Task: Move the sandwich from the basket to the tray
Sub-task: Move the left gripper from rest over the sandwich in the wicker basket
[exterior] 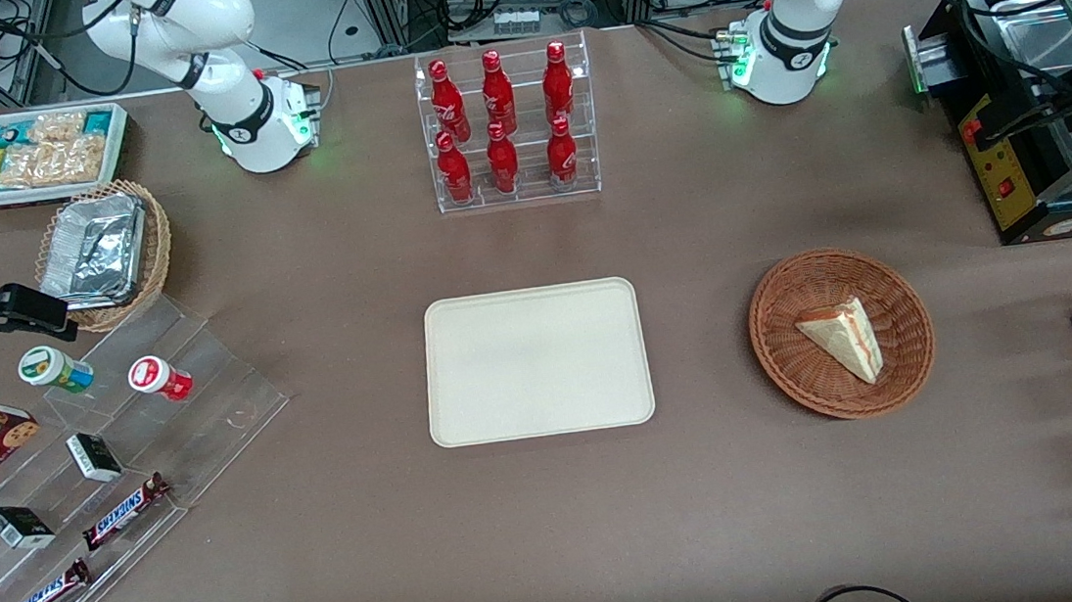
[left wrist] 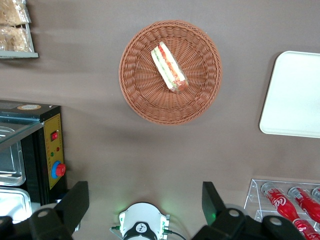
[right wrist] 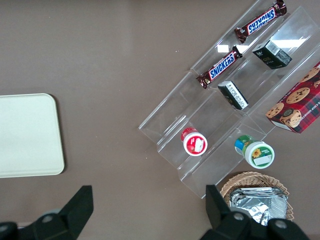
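The sandwich (exterior: 843,338) lies inside the basket (exterior: 787,355), alone – the tray (exterior: 541,418) beside it holds nothing. The gripper (left wrist: 145,200) hangs high above the table with its jaws spread apart, well clear of the basket – grasping nothing

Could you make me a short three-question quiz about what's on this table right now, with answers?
1. True or false: the sandwich already lies on the tray.
2. How many red bottles stand in the clear rack?
3. The gripper is: A) shut on the sandwich, B) open, high above the table, C) touching the tray.

Key:
1. False; it lies in the basket.
2. Six.
3. B.
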{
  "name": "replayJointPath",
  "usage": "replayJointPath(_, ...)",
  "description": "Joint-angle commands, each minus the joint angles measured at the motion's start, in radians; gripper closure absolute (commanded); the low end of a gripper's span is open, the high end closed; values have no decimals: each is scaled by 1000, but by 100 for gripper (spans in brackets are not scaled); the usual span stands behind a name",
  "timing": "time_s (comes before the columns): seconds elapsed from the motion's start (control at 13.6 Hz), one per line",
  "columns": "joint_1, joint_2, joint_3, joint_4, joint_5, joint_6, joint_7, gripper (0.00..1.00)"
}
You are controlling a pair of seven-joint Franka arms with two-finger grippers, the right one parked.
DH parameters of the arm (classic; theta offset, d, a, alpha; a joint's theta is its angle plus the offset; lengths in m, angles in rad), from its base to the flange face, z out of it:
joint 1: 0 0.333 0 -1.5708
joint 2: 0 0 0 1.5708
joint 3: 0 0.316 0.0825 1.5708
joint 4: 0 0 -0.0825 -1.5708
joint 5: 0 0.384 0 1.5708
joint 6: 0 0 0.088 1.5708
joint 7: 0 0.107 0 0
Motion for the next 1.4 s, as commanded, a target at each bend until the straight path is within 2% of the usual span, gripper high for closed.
replayJointPath(0.0,-42,-1,41,14,-7,-41,15,0)
replayJointPath(0.22,-50,30,49,-2,6,-27,-2,0)
replayJointPath(0.37,-44,32,47,-76,10,29,-8,0)
replayJointPath(0.52,-43,9,47,-198,10,146,-83,0)
replayJointPath(0.66,-52,9,41,-310,10,286,-297,0)
replayJointPath(0.88,-52,16,26,-436,-4,471,-469,0)
replayJointPath(1.33,-55,62,18,-673,-6,879,-670,0)
